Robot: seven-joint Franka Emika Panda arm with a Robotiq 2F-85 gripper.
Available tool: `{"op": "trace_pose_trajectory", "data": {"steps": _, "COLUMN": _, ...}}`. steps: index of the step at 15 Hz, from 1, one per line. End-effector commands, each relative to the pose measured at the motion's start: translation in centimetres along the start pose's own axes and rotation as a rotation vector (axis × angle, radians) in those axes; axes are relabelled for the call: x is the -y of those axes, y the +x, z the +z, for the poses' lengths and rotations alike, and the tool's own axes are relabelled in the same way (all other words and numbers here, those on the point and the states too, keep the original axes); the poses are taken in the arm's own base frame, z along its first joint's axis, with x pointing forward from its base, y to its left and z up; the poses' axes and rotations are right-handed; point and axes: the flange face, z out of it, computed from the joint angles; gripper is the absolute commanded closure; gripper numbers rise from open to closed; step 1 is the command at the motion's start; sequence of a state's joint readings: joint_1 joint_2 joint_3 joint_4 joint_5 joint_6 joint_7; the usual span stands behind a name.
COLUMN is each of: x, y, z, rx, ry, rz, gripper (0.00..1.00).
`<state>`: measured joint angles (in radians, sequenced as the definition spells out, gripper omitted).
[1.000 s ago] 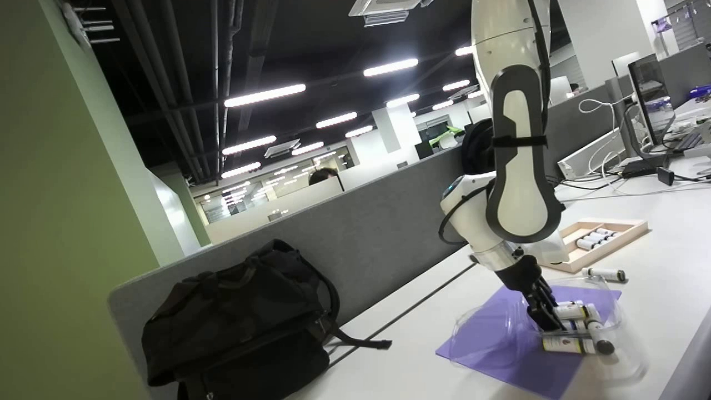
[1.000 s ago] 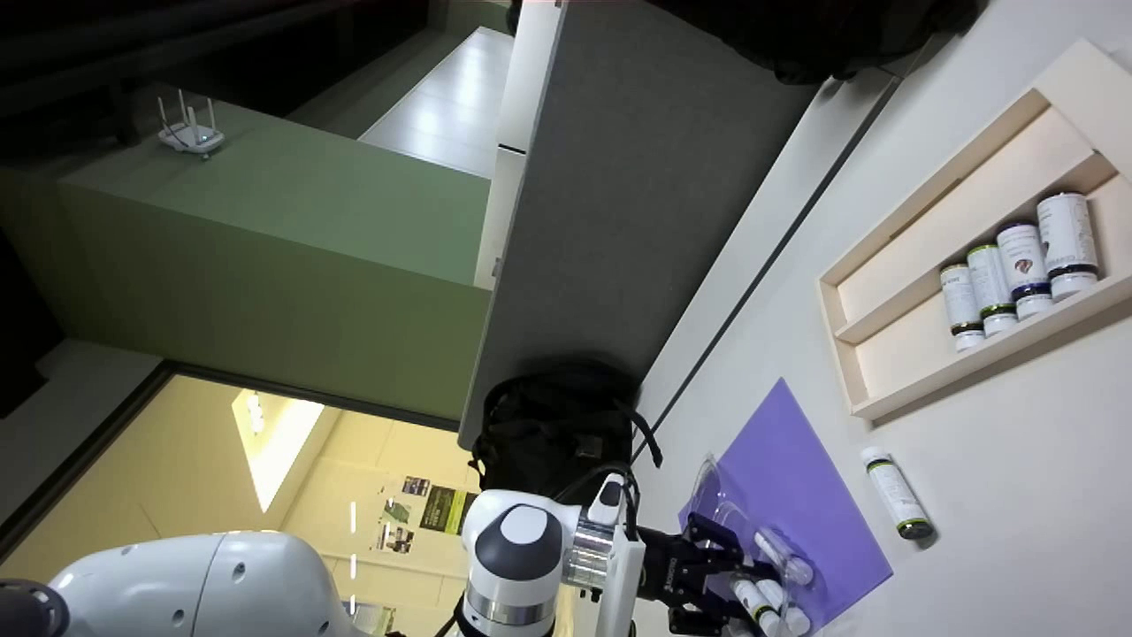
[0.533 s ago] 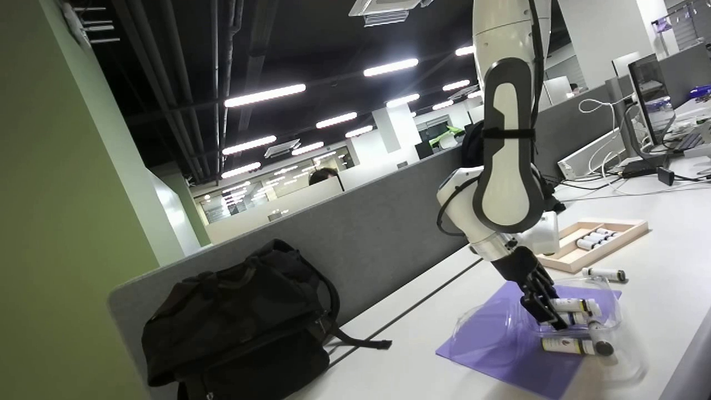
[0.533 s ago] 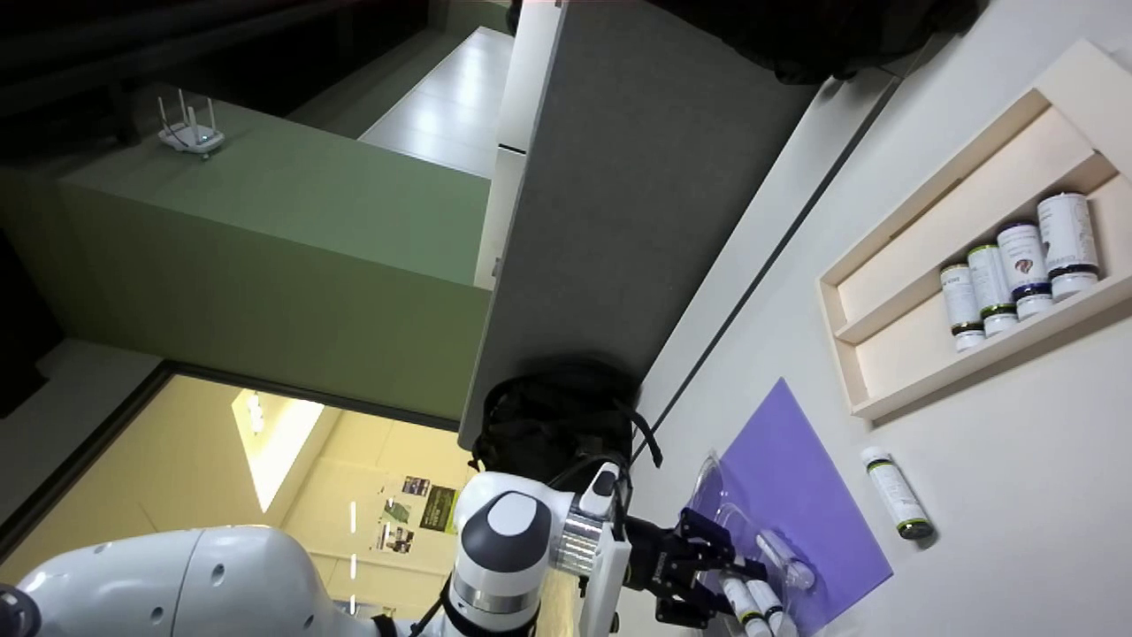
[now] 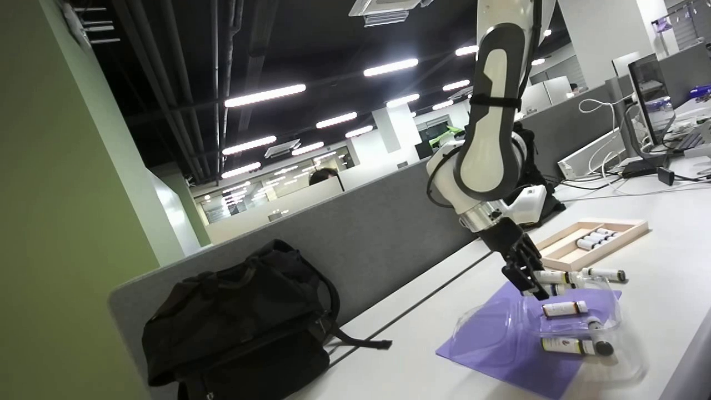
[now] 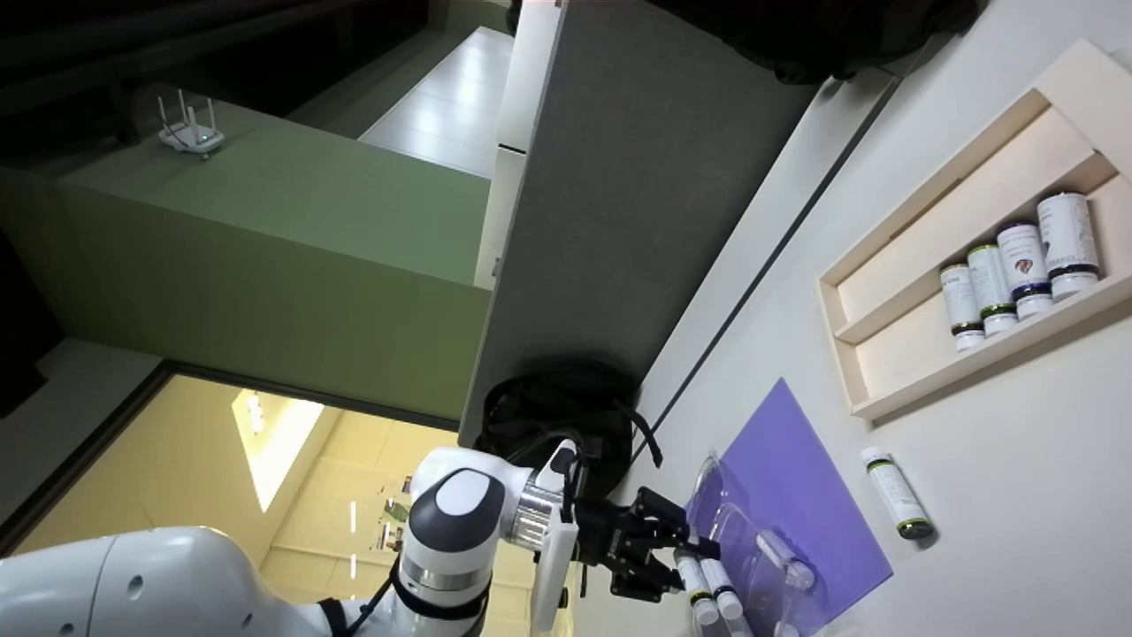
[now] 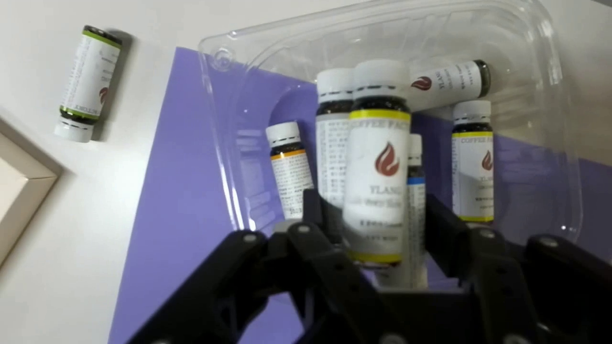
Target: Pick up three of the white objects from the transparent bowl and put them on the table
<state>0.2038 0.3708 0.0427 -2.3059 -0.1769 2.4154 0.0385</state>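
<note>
Gripper (image 7: 373, 215) is clamped on white bottles (image 7: 377, 181), two, maybe three tbh. In the wrist view they block part of the clear bowl (image 7: 430, 36); purple mat (image 7: 181, 191) partly underneath, loose bottle (image 7: 91, 76) on the table (image 7: 153, 26) at 10 o'clock, wooden tray (image 7: 21, 181) at 9.

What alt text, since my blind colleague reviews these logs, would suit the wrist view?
A black gripper holds at least two white-labelled bottles at centre; behind them, more bottles lie in a clear bowl set partly on a purple mat. Another bottle lies on the pale table at left.
</note>
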Motion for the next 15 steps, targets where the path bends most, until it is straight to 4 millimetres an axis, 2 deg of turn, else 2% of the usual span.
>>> {"op": "trace_pose_trajectory", "data": {"steps": 1, "x": -2.7, "y": -0.8, "z": -1.4, "rx": -0.014, "ry": 0.001, "rz": 0.061, "gripper": 0.65}}
{"op": "trace_pose_trajectory", "data": {"steps": 10, "x": -12.4, "y": -2.2, "z": -0.6, "rx": -0.071, "ry": 0.008, "rz": 0.166, "gripper": 0.65}}
{"op": "trace_pose_trajectory", "data": {"steps": 12, "x": -13.9, "y": -2.5, "z": 0.0, "rx": -0.072, "ry": 0.007, "rz": 0.189, "gripper": 0.65}}
{"op": "trace_pose_trajectory", "data": {"steps": 15, "x": -15.1, "y": -2.5, "z": 1.7, "rx": -0.076, "ry": 0.0, "rz": 0.222, "gripper": 0.65}}
